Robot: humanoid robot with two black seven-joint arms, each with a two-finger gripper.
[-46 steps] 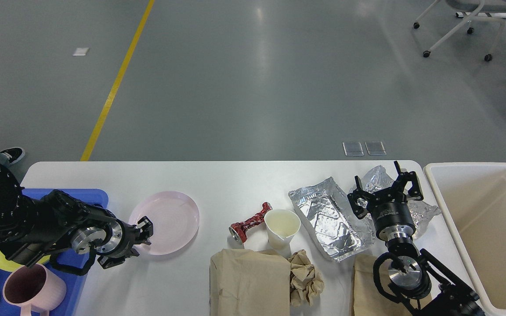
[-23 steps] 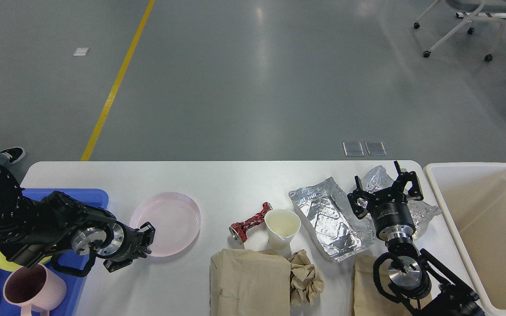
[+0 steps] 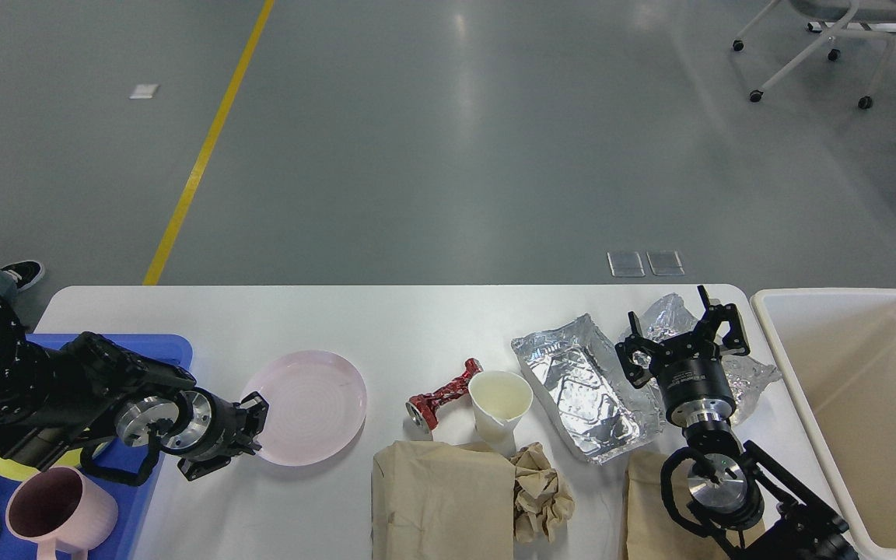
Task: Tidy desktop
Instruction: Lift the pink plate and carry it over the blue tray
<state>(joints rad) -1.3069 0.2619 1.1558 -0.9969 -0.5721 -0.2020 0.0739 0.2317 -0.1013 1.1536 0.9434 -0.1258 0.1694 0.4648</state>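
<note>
The desk (image 3: 417, 319) is a wide white top filling the lower half of the view, with a blue tray (image 3: 145, 346) at its left end and a beige bin (image 3: 845, 311) just off its right end. On it lie a pink plate (image 3: 308, 404), a crushed red can (image 3: 442, 395), a paper cup (image 3: 499, 404), a foil tray (image 3: 584, 389), crumpled foil (image 3: 673, 315), brown bags (image 3: 436, 498) and a paper wad (image 3: 541, 490). The left tool (image 3: 255, 428) sits at the plate's near-left rim, fingers over and under the edge; it looks clamped on the plate, though the dark fingers make this less than sure. The right tool (image 3: 685, 334) hangs with its fingers spread apart over the foil, gripping nothing. The step in hand seems to be carrying the plate to the blue tray, where a pink mug (image 3: 59, 509) and something yellow (image 3: 5, 463) already sit. To do it well, keep the grip firm on the rim, lift enough for the plate's far edge to clear the desk and the tray's wall, keep it level, and set it down on bare tray away from the mug. A thin rim pinch can slip or swing, so slow travel is wise.
</note>
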